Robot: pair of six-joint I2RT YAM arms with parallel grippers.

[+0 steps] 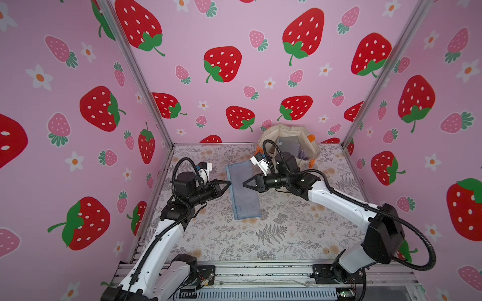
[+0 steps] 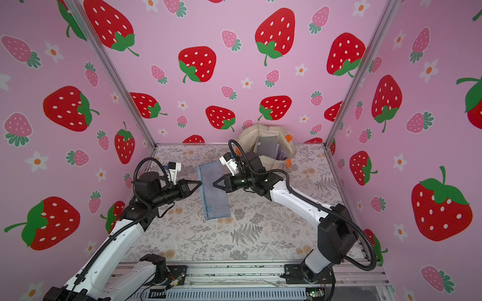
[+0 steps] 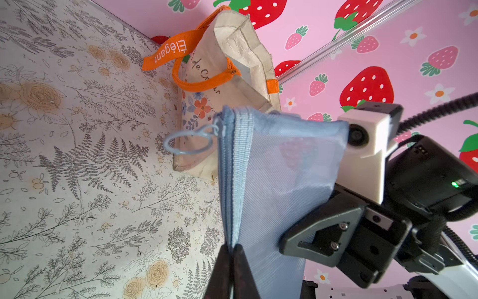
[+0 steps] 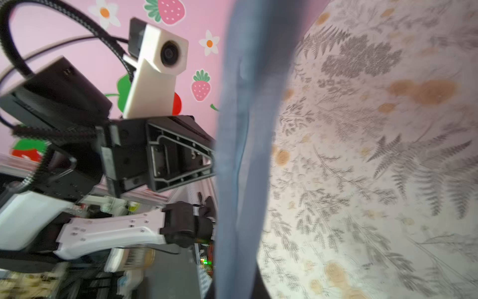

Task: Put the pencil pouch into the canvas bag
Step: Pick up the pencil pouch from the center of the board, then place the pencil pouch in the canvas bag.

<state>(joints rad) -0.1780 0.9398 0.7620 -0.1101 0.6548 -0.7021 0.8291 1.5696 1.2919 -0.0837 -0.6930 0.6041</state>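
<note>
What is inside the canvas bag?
Inside the canvas bag stands a flat grey thing, with something purple beside it. The bottom cannot be seen; the bag's walls cover it.

Pink strawberry walls point(image 1: 234, 39) enclosed the floral table point(image 1: 260, 242) on three sides. Metal posts point(image 1: 134, 70) rose at its far corners.

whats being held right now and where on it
The pencil pouch, by both hands: the left hand pinches its zipper edge, the right hand grips the mesh body across from it.
</note>
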